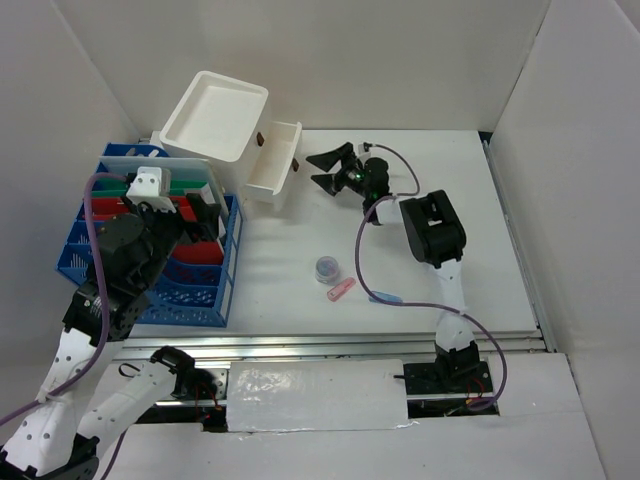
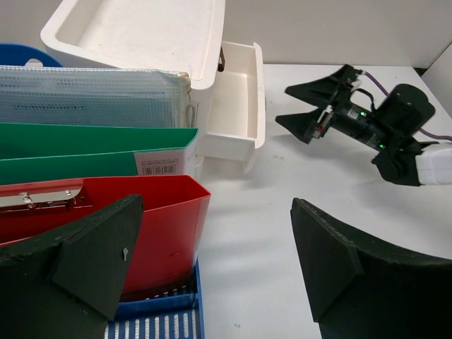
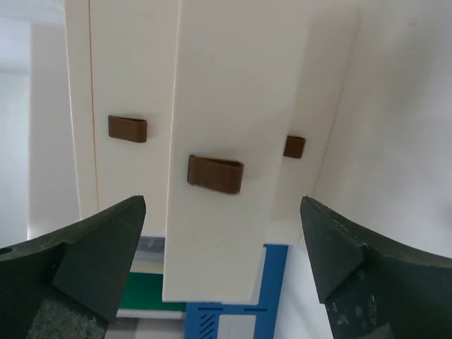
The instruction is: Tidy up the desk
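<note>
White panels are walling in the desk (image 1: 290,250), its tabletop lying flat under both arms, with a silver rail (image 1: 330,342) running along the near edge.

Far left: a blue wire rack (image 1: 205,300) is sitting on the desk, holding upright files: a mesh pouch (image 2: 85,95), a green folder (image 2: 99,145) and a red folder (image 2: 166,219). The left gripper (image 1: 205,210) is hovering over the rack's right side, fingers spread wide, grasping nothing.

Behind the rack, a white box (image 1: 215,115) is standing with its shallow-rimmed top showing. One drawer (image 1: 275,170) is sticking out toward the right. Brown knobs (image 3: 215,174) are showing on the drawer fronts.

The right gripper (image 1: 330,170) is pointing at that drawer from just beside it, fingers parted, nothing between them. It is not touching the front.

Nearer the rail, mid-desk: a small round jar (image 1: 326,267) and a pink tube (image 1: 341,290) are lying just beside each other. A pale blue item (image 1: 385,298) is lying further right, too small to identify.
</note>
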`<move>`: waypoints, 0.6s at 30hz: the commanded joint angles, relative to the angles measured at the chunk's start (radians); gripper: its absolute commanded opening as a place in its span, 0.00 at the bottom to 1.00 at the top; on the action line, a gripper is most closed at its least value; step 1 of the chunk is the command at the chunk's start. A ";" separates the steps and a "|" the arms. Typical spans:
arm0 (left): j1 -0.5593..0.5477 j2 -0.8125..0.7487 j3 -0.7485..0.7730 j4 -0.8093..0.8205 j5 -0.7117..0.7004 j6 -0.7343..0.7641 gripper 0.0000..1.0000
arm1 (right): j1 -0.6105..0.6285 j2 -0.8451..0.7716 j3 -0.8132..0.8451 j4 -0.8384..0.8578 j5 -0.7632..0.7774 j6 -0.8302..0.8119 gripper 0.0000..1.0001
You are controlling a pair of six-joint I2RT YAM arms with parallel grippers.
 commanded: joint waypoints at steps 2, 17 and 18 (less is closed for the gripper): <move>0.005 -0.011 0.011 0.031 -0.015 -0.009 1.00 | -0.056 -0.220 -0.154 0.047 0.002 -0.089 1.00; 0.010 -0.019 0.120 -0.015 0.104 -0.005 0.99 | 0.218 -0.811 -0.273 -1.337 0.766 -0.886 1.00; 0.010 0.009 0.133 -0.021 0.132 -0.012 0.99 | 0.232 -0.847 -0.322 -1.310 0.765 -0.861 1.00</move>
